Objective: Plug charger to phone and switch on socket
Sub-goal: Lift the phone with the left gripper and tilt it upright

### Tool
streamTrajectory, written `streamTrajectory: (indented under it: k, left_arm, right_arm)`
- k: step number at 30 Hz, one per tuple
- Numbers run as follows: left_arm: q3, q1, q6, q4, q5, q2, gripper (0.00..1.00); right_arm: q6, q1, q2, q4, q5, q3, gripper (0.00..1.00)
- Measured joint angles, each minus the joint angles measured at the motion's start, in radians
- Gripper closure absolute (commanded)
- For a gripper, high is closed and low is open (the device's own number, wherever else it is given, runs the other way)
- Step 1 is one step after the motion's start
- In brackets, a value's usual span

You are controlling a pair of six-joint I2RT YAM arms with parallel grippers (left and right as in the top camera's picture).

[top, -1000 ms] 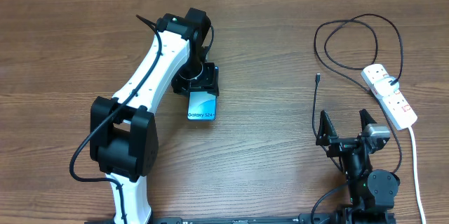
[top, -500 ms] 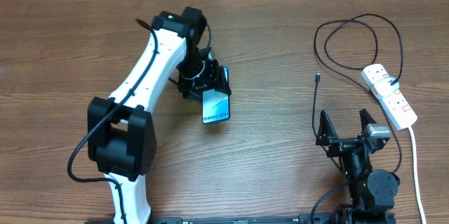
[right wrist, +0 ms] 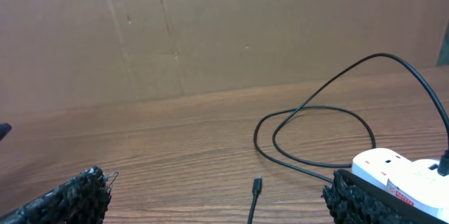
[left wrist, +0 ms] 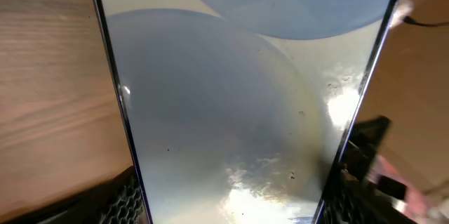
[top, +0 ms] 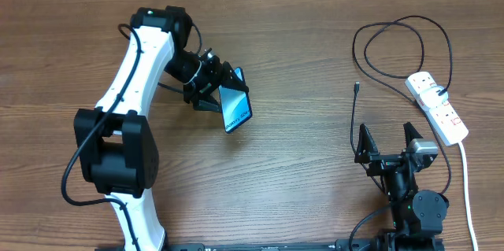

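Overhead view. The left hand point(top: 211, 87) pinches the phone point(top: 235, 108) by its long edges at the upper end. The phone is held left of the middle of the wooden table point(top: 299, 180), tilted, with its light blue screen up. Its lower end hangs clear of the wood.

The right hand point(top: 387, 144) is held well above the right front of the table. Its two fingers point(top: 364, 145) are spread wide and hold nothing.

The charger point(top: 353, 121) runs as a thin black cable. Its small plug point(top: 357, 87) lies free on the wood just beyond the right hand and well apart from the phone. The cable loops back towards the socket point(top: 438, 108), which lies at the right edge with its white cord point(top: 465, 180) trailing to the front.

Left wrist view. The phone screen point(left wrist: 238, 104) fills the picture, with a black pad point(left wrist: 126, 199) at each lower side of it.

Right wrist view. The plug point(right wrist: 257, 182) lies between the spread fingers, and the socket point(right wrist: 393, 171) lies near the right one.
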Motion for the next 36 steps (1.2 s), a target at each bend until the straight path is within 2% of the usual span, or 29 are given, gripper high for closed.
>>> streamTrajectory:
  k: [13,36]
  left_arm:
    - [0.0,0.002,0.002,-0.05,0.157,0.0,0.5]
    - [0.0,0.002,0.009,-0.072,0.177,0.0,0.5]
  right_arm:
    - [0.0,0.0,0.0,0.0,0.0,0.0,0.0]
    - [0.0,0.0,0.0,0.0,0.0,0.0,0.0]
